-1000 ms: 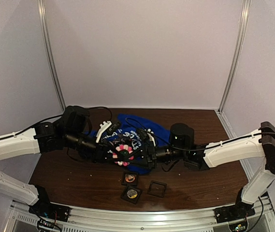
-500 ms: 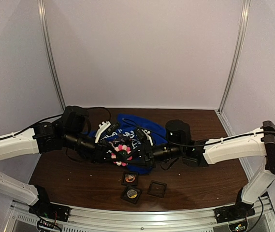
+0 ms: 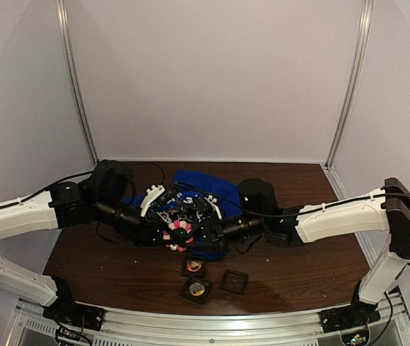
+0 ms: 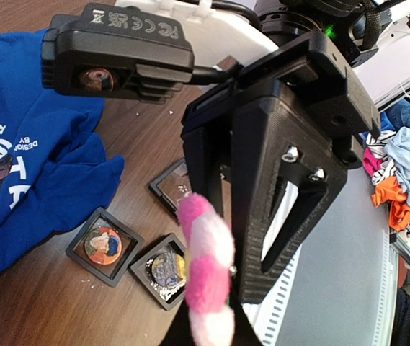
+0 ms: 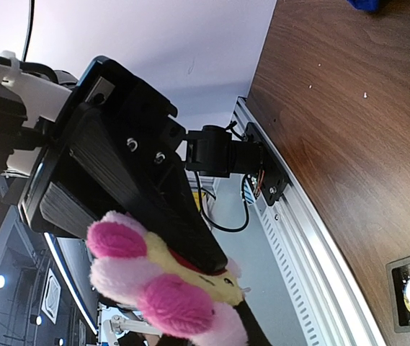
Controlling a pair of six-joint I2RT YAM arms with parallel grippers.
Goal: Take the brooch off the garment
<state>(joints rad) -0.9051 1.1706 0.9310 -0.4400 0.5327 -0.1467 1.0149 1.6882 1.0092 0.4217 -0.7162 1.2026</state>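
The brooch is a plush pink-and-white flower with a yellow middle, held up between both grippers above the table. My left gripper is shut on the brooch, its dark fingers coming up from the bottom of the left wrist view. My right gripper meets it from the right, its ribbed fingers closed narrowly against the flower's back. In the right wrist view the brooch sits at my own jaws. The blue garment lies crumpled on the table behind; the garment is apart from the brooch.
Three small black square boxes lie on the brown table just in front of the grippers, two holding round badges. An aluminium rail runs along the table's near edge.
Both grippers have shifted a little left and toward the near edge with the brooch between them. The right arm has reached further left and its jaws have narrowed.
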